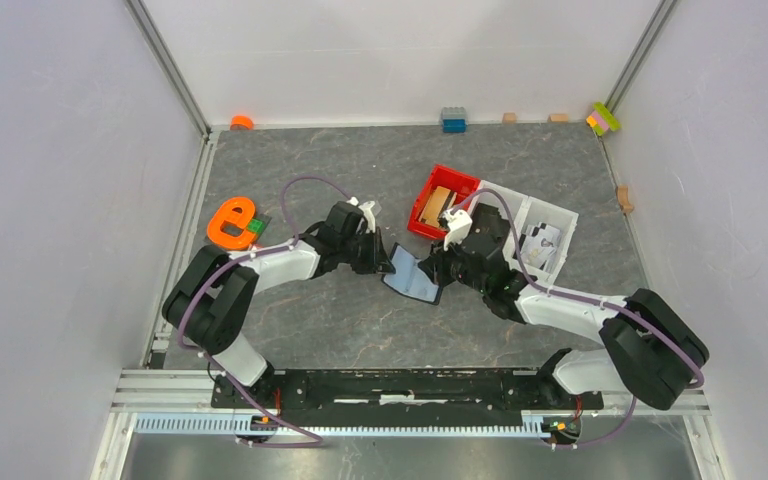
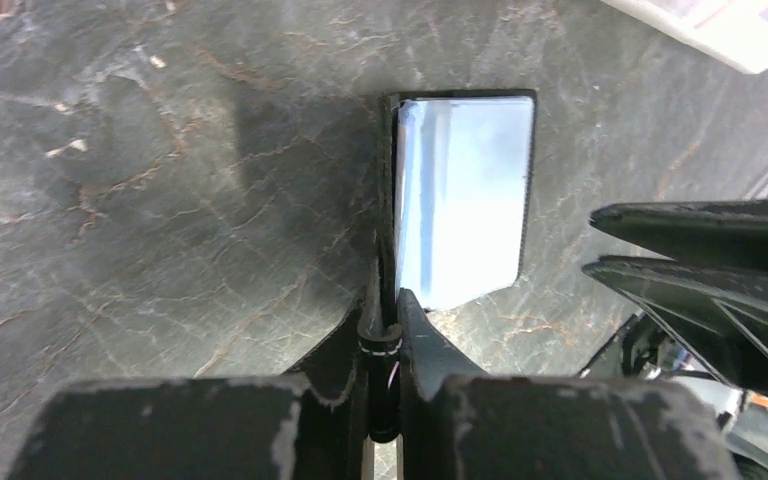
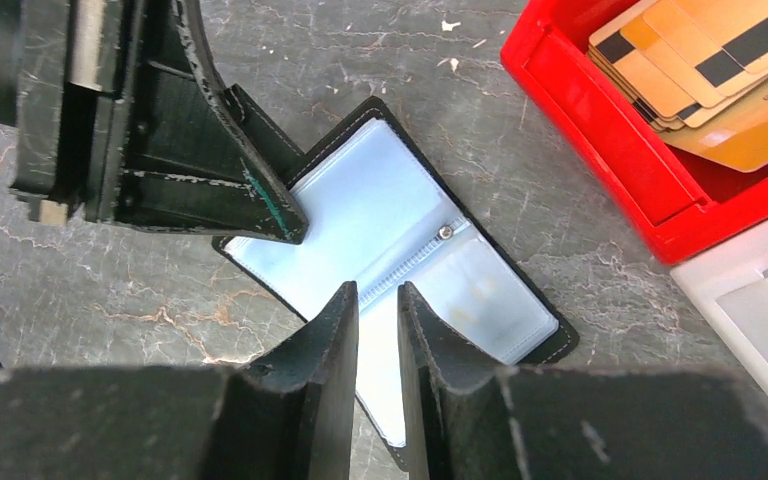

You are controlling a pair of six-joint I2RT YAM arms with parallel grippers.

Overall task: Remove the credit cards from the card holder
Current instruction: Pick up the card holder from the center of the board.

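The black card holder (image 1: 415, 275) lies opened between my two grippers, its pale blue-grey sleeves (image 3: 380, 210) facing up. My left gripper (image 2: 388, 300) is shut on the thin black edge of the holder's left flap, which stands upright beside the pale inside (image 2: 470, 190). My right gripper (image 3: 378, 290) has its tips down at the holder's spine. Its jaws stand a narrow gap apart with bright sleeve showing between them, and I cannot tell whether they pinch it. The credit cards are hidden; the milky sleeves show none plainly.
A red bin (image 3: 600, 130) just right of the holder holds a stack of tan card-like pieces with black stripes (image 3: 720, 90). A white bin (image 1: 550, 215) adjoins it. An orange letter shape (image 1: 232, 222) lies at the left, and small blocks (image 1: 453, 120) sit along the back wall.
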